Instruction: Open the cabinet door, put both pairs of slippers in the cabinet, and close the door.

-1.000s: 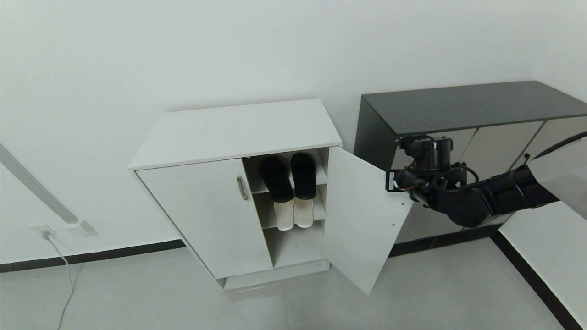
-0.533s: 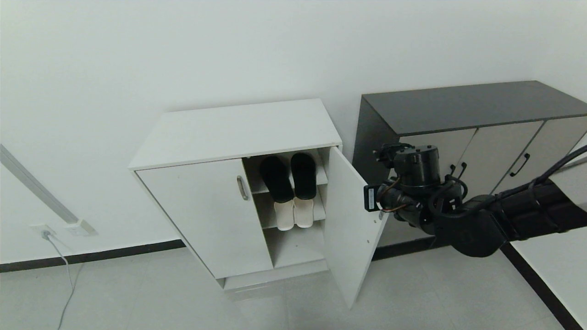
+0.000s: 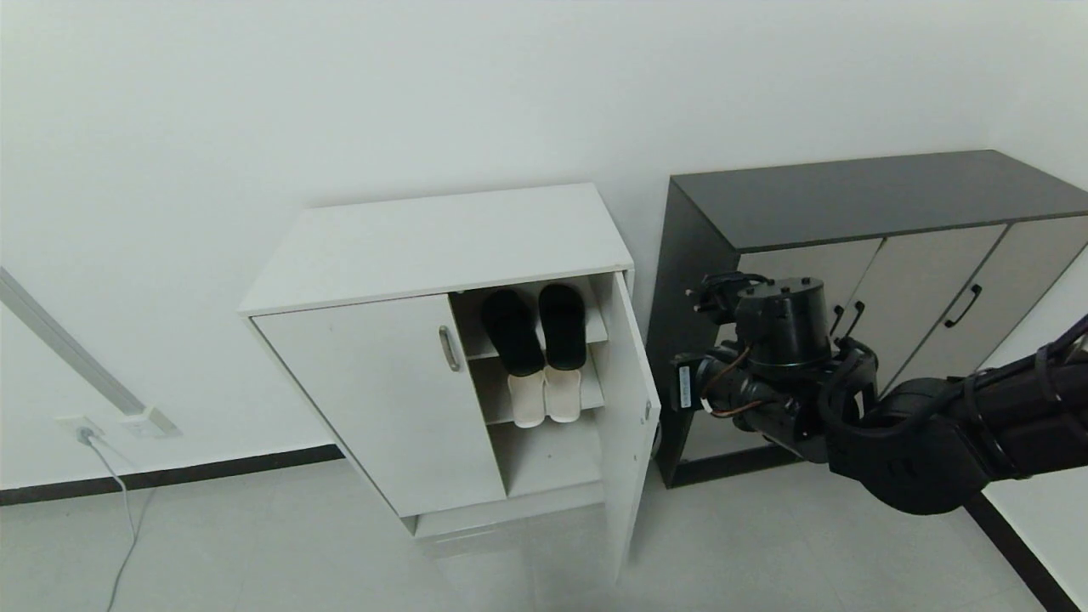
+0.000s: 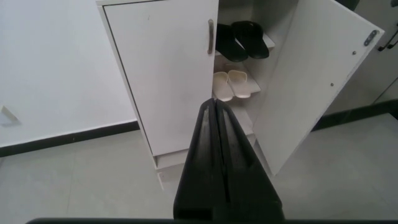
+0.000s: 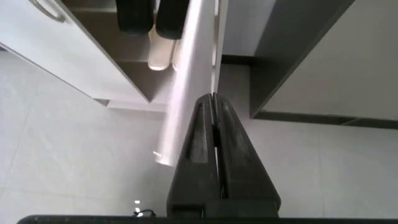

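Note:
The white cabinet (image 3: 442, 242) has its left door (image 3: 382, 399) closed and its right door (image 3: 631, 425) standing partly open, nearly edge-on to me. Inside, black slippers (image 3: 535, 327) lie on the top shelf and white slippers (image 3: 544, 395) on the shelf below. My right wrist (image 3: 778, 374) is just behind the door's outer face. In the right wrist view my right gripper (image 5: 214, 102) is shut, empty, and pointing at the door's edge (image 5: 189, 74). My left gripper (image 4: 214, 109) is shut and empty, held back in front of the cabinet, facing the slippers (image 4: 235, 84).
A dark sideboard (image 3: 850, 195) stands against the wall right of the cabinet, close behind my right arm. A wall socket with a cable (image 3: 85, 429) is low at the far left. Grey floor (image 3: 297, 552) lies open in front of the cabinet.
The right door has swung from wide open toward the cabinet, now nearly edge-on. My right arm has moved left along with it, staying at its outer face.

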